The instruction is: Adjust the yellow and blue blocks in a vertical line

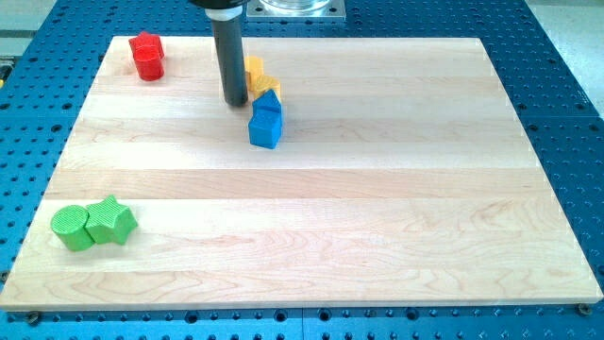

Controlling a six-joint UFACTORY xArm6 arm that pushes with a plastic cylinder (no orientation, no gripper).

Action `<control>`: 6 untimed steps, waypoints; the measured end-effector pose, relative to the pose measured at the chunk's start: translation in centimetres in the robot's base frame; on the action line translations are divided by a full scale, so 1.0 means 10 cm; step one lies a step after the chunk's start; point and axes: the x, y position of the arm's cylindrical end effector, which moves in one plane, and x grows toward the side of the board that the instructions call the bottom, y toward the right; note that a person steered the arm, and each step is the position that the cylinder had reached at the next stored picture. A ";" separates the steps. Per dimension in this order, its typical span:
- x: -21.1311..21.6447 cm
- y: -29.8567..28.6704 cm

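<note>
Blue block far on the wooden surface, left of centre, touching the yellow block just beyond. Rod's tip down just left of both. No hand in view. Green star and green cylinder near-left, touching. Red block far-left.

A pale wooden board with visible grain lies flat on a blue perforated table dotted with rows of dark holes, evenly lit, with a grey metal mount at the view's top edge.
</note>
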 end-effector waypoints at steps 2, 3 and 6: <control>0.82 0.07; 1.08 0.76; 0.10 0.92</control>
